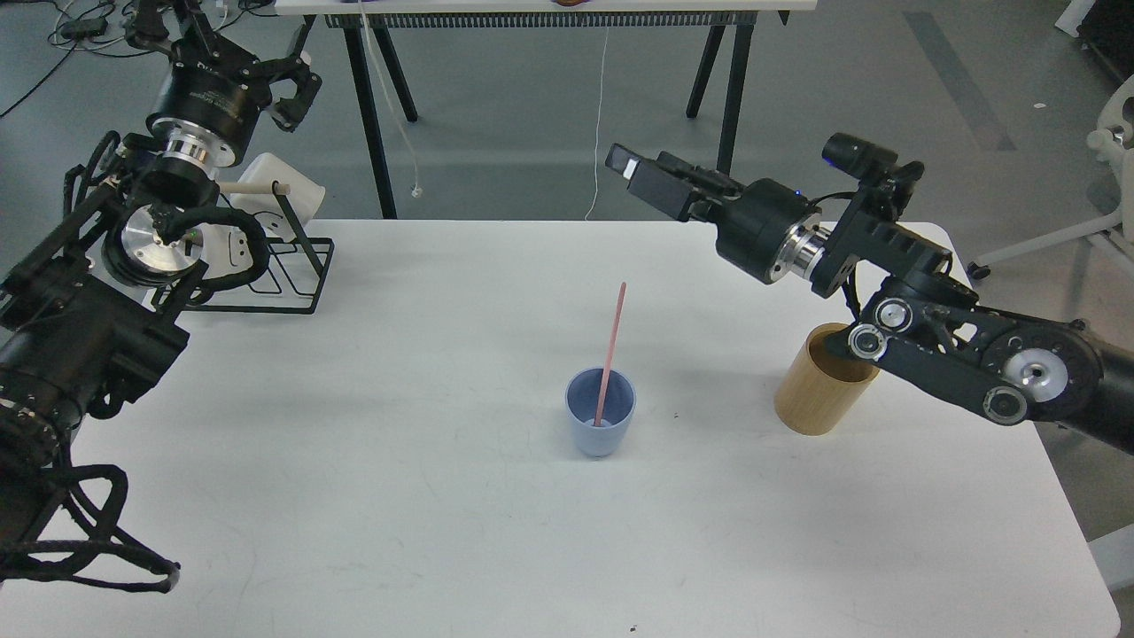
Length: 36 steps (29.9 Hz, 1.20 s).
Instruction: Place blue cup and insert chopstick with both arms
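Observation:
The blue cup (601, 424) stands upright on the white table (399, 496), a little right of centre. One pale pink chopstick (612, 346) stands in it, leaning toward the far right, with about half its length above the rim. My right gripper (640, 168) hovers above and behind the cup, pointing left, empty, with its fingers apart. My left gripper (299, 96) is raised at the far left above the mug rack, fingers spread and empty.
A tan wooden cylinder holder (819, 390) stands at the right, partly under my right arm. A black wire rack (292, 266) with white mugs (283, 190) and a beige rod sits at the back left. A second table's black legs (372, 115) stand behind.

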{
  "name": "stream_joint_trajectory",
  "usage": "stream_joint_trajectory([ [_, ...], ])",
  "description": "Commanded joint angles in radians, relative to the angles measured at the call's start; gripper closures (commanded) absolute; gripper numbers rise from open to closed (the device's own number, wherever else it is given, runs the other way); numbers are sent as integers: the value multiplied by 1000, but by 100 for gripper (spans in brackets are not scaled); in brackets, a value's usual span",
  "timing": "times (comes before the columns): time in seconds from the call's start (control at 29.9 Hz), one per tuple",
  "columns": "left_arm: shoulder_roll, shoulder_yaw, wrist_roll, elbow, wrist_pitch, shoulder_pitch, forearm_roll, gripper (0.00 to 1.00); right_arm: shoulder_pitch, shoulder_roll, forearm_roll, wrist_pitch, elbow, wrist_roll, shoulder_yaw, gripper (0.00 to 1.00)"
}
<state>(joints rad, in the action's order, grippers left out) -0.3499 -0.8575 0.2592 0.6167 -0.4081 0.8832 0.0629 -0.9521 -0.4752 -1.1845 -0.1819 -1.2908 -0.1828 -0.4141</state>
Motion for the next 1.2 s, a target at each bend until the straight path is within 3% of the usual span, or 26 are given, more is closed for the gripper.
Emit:
stream_joint_trajectory([
  [0.0, 0, 0, -2, 0, 0, -1, 0, 1, -20, -6, 141, 36, 34, 0, -100, 0],
  [0.2, 2, 2, -11, -3, -31, -3, 0, 1, -36, 9, 452, 326, 258, -3, -311, 0],
  [0.43, 6, 2, -12, -14, -46, -1, -2, 1, -24, 24, 773, 533, 392, -1, -425, 0],
  [0.63, 14, 0, 0, -14, -43, -3, 0, 1, 1, 32, 1048, 558, 444, 3, -428, 0],
  [0.94, 16, 0, 0, -14, -46, -6, 3, 1, 4, 176, 1361, 645, 700, 37, -434, 0],
  [1.17, 17, -2, 0, -12, -47, -9, 3, 1, 6, 244, 1372, 671, 765, 34, -448, 0],
])
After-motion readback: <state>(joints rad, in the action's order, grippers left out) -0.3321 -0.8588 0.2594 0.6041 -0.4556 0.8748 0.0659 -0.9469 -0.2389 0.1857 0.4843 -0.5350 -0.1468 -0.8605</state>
